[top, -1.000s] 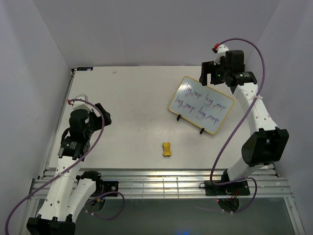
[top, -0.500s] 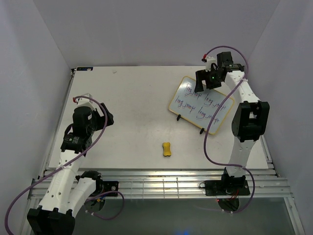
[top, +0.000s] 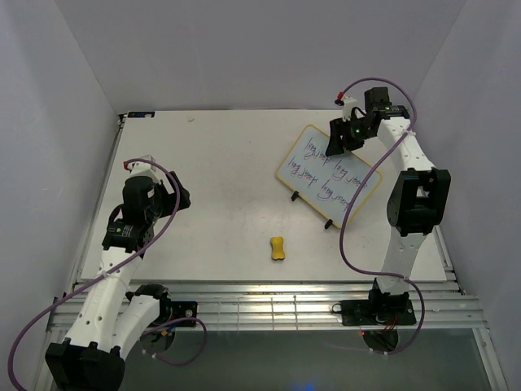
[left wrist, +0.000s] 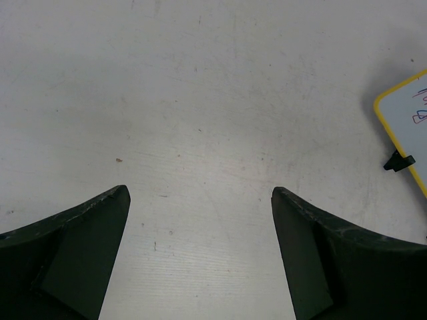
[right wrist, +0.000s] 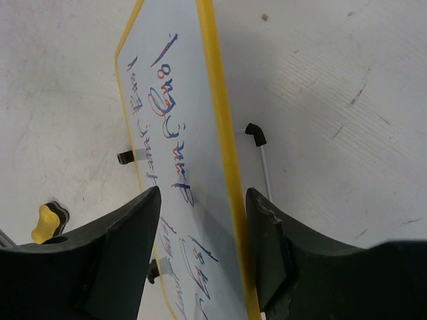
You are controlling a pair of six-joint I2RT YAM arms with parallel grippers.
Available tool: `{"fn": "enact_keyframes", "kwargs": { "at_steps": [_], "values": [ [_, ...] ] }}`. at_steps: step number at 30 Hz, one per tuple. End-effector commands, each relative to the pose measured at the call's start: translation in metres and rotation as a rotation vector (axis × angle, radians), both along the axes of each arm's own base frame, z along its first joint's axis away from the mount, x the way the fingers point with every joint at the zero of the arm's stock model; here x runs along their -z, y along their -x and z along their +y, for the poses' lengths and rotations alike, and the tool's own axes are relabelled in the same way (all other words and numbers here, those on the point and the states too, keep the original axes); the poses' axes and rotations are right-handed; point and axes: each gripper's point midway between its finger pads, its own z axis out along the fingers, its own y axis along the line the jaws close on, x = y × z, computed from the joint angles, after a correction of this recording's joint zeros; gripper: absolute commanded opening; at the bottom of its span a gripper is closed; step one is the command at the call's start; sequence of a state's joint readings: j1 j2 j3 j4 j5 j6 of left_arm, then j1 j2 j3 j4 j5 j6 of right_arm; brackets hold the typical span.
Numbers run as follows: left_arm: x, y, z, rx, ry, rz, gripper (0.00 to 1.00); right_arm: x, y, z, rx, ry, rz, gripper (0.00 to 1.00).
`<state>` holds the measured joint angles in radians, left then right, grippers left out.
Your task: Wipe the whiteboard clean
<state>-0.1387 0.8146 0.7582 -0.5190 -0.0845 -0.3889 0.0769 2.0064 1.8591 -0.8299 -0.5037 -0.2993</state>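
Observation:
The whiteboard (top: 326, 175), yellow-framed with purple handwriting, stands tilted on its black feet at the right of the table. My right gripper (top: 338, 145) is open and straddles its far top edge. In the right wrist view the yellow frame and writing (right wrist: 173, 133) lie between my fingers (right wrist: 200, 193), with the frame close against the right finger (right wrist: 267, 227). My left gripper (top: 175, 195) is open and empty over bare table at the left (left wrist: 200, 190). A corner of the board (left wrist: 407, 127) shows at the right edge of the left wrist view.
A small yellow peanut-shaped eraser (top: 278, 248) lies on the table near the front middle and also shows in the right wrist view (right wrist: 48, 221). White walls enclose the table on three sides. A metal rail runs along the near edge (top: 269, 301).
My right gripper came down from behind the board onto its top edge. The board has shifted a little to the left and turned. The left arm moved only slightly.

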Motion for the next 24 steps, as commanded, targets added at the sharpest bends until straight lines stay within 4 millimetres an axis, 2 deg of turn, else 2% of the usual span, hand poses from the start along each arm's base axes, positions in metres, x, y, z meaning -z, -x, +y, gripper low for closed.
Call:
{"fn": "enact_keyframes", "kwargs": {
  "at_steps": [1,11,19,24],
  "values": [
    [-0.001,0.0,-0.001,0.015,0.001,-0.013,0.98,-0.019,0.024,0.017,-0.07,-0.074,0.032,0.59],
    [-0.002,0.0,-0.003,0.024,0.006,-0.016,0.98,-0.038,0.035,0.017,-0.086,-0.082,-0.006,0.52],
    [-0.002,0.0,-0.004,0.028,0.009,-0.015,0.98,-0.036,0.045,0.017,-0.093,-0.085,0.005,0.43],
    [-0.002,0.0,-0.004,0.03,0.009,-0.017,0.98,-0.042,0.047,0.018,-0.097,-0.092,-0.004,0.38]
  ]
}}
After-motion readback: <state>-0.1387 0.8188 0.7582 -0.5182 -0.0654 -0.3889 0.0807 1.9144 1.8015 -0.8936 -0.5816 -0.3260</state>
